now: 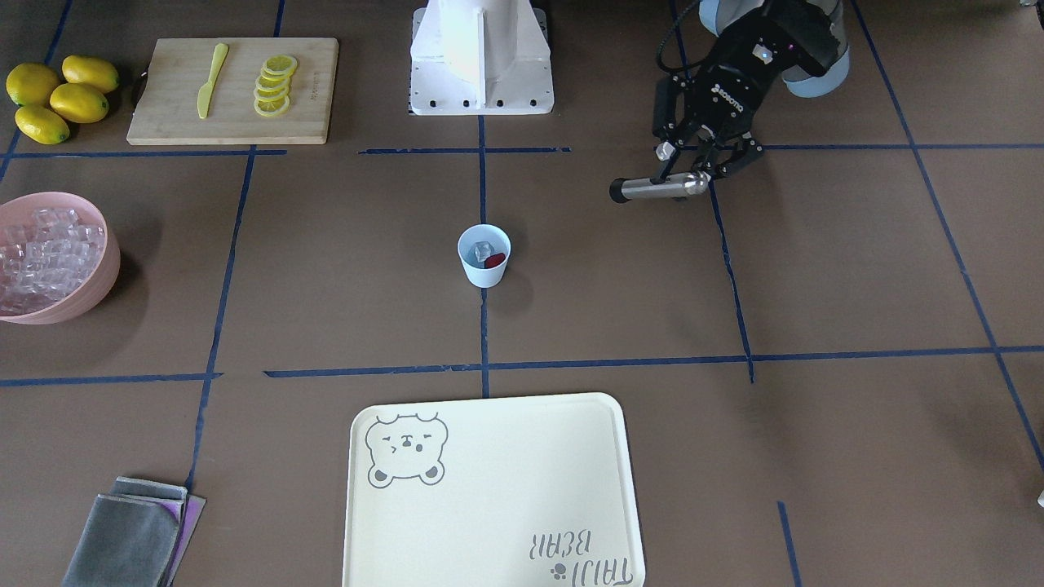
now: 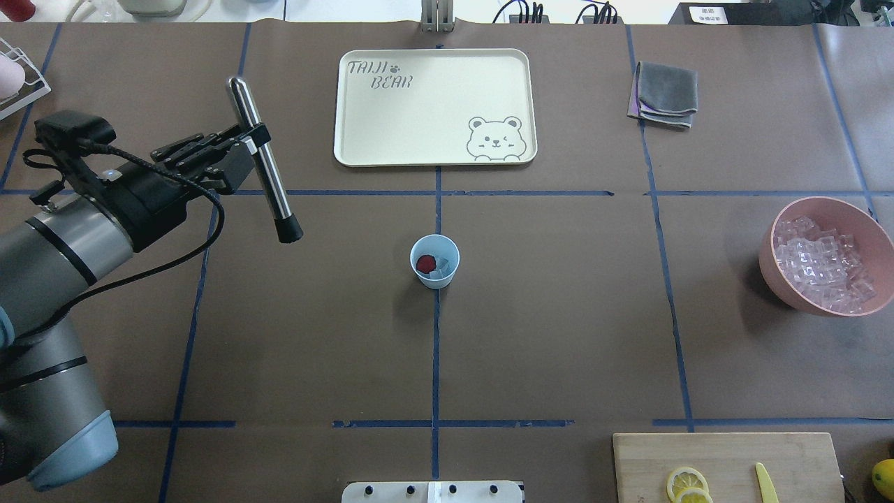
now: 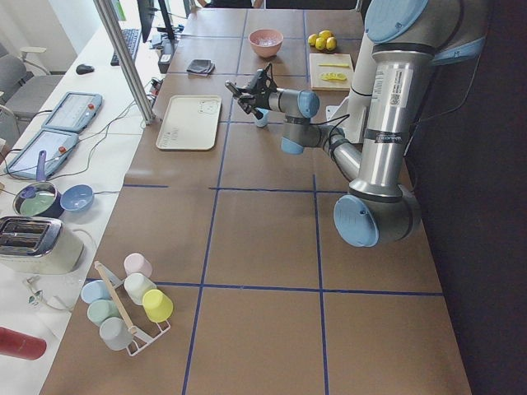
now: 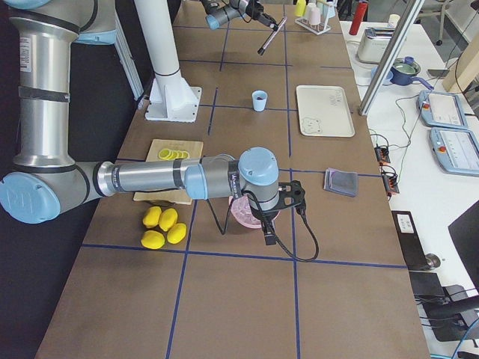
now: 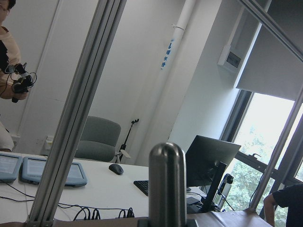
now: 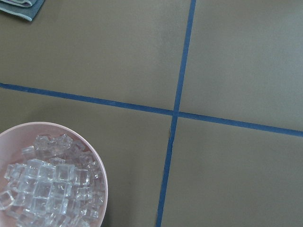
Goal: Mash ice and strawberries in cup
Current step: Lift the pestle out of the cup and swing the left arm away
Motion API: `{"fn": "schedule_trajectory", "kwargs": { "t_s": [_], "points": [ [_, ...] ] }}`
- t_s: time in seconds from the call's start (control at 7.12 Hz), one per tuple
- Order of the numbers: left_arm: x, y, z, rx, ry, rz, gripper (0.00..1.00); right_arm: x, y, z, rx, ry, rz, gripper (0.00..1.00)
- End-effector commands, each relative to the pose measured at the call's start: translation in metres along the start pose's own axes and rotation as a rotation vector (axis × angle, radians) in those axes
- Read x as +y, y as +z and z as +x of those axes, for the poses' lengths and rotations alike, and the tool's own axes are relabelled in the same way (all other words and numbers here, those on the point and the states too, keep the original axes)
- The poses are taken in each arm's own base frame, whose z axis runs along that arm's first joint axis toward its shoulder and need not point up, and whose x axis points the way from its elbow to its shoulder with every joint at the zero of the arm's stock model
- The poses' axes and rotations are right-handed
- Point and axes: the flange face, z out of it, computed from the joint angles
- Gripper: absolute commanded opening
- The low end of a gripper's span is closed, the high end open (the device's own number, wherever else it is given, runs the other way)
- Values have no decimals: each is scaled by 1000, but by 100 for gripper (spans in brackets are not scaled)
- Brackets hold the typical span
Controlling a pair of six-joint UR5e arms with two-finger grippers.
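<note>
Left gripper (image 2: pixel 253 140) clamps a steel rod (image 2: pixel 269 181) aloft, well apart from the cup (image 2: pixel 436 281) containing a strawberry (image 2: pixel 425 263) and, apparently, ice (image 1: pixel 483 249); the right gripper (image 4: pixel 283 198) is parted.

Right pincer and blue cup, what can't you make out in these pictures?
Right pincer: only in the exterior right view, open.
Ice in the cup: too small to count, overhead view.
Muddler: lower end cut off by left wrist view's bottom edge.
</note>
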Motion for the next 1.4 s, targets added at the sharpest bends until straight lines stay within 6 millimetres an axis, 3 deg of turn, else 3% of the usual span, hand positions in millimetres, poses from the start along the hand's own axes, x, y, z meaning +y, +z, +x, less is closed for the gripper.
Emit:
{"fn": "schedule_trajectory", "kwargs": {
  "t_s": [0.0, 0.14, 0.28, 0.42, 0.56, 0.7, 0.98, 1.12, 1.26],
  "points": [
    [2, -20, -57, -87, -44, -157, 0, -1, -1, -1, 0, -4, 4, 99],
    [-14, -36, -89, -114, -90, -231, 0, -4, -3, -3, 1, -8, 8, 99],
    [-41, -67, -132, -149, -123, -340, 0, -9, -6, -5, 0, -15, 15, 99],
    [-70, -85, -160, -189, -172, -437, 0, -12, -7, -7, 1, -17, 19, 99],
    [-84, -94, -174, -231, -224, -511, 0, -16, -9, -8, 1, -23, 24, 99],
    [-82, -97, -186, -270, -264, -569, 0, -18, -11, -10, 1, -26, 28, 99],
    [-85, -132, -221, -345, -390, -683, 0, -23, -14, -13, 2, -35, 36, 99],
    [-75, -146, -235, -379, -406, -697, 0, -23, -14, -13, 2, -34, 35, 99],
    [-64, -148, -256, -415, -425, -716, 0, -23, -14, -13, 2, -34, 35, 99]
  ]
}}
